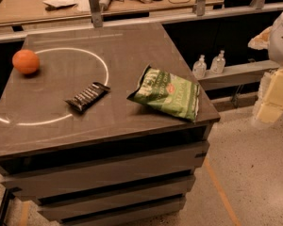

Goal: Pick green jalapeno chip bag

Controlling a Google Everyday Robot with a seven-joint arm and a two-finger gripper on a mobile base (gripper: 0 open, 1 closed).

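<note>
**Bag at the tabletop's right edge**

The green jalapeno chip bag [167, 93] lies by the tabletop's [132, 46] front right corner, its lower end at the rim. Bare surface separates it from the candy bar [87, 96]. The orange [26, 61] sits far left. The gripper [273, 98] hangs beyond the right edge, over the floor; it is parted.

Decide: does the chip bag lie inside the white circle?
No: the chip bag lies right of the white circle, near the table edge; the gripper is in view.
</note>
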